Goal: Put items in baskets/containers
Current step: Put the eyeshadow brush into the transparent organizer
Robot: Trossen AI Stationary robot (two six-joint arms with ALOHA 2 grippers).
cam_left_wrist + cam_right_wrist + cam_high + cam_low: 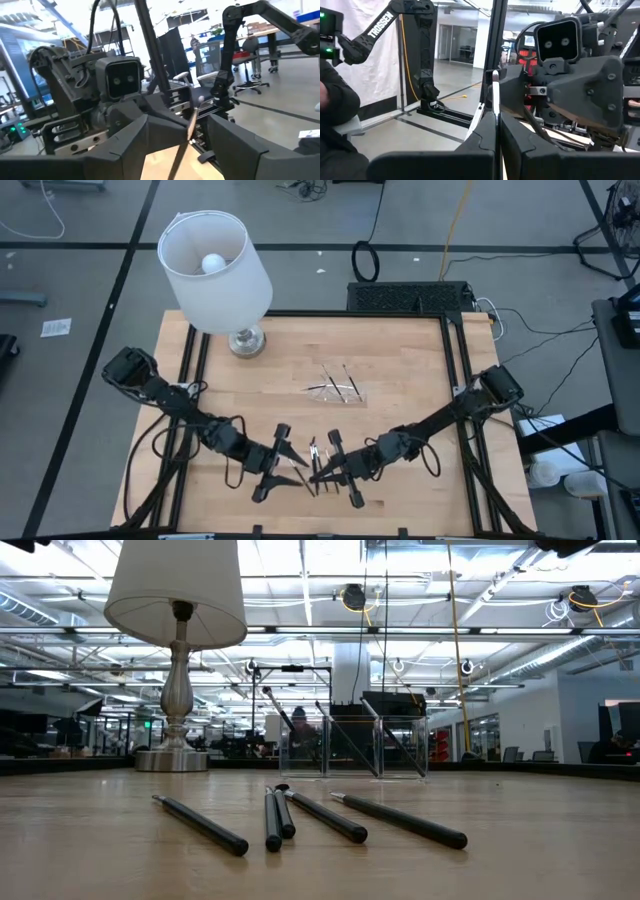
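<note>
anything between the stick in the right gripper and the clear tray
Yes, loose sticks. The right gripper is shut on a thin dark stick, and loose sticks lie on the wooden table before the clear oblong plastic tray. The white-shaded lamp stands well off that line.

Thin dark pencil-like sticks (300, 818), five, lie loose on wooden table (400, 360) near front edge. Behind them, mid-table, small clear oblong plastic tray (337, 389) holds more sticks. White-shaded lamp on metal base (245, 340) stands far back left. Left gripper (283, 463) and right gripper (338, 470) face each other above loose sticks.
</note>
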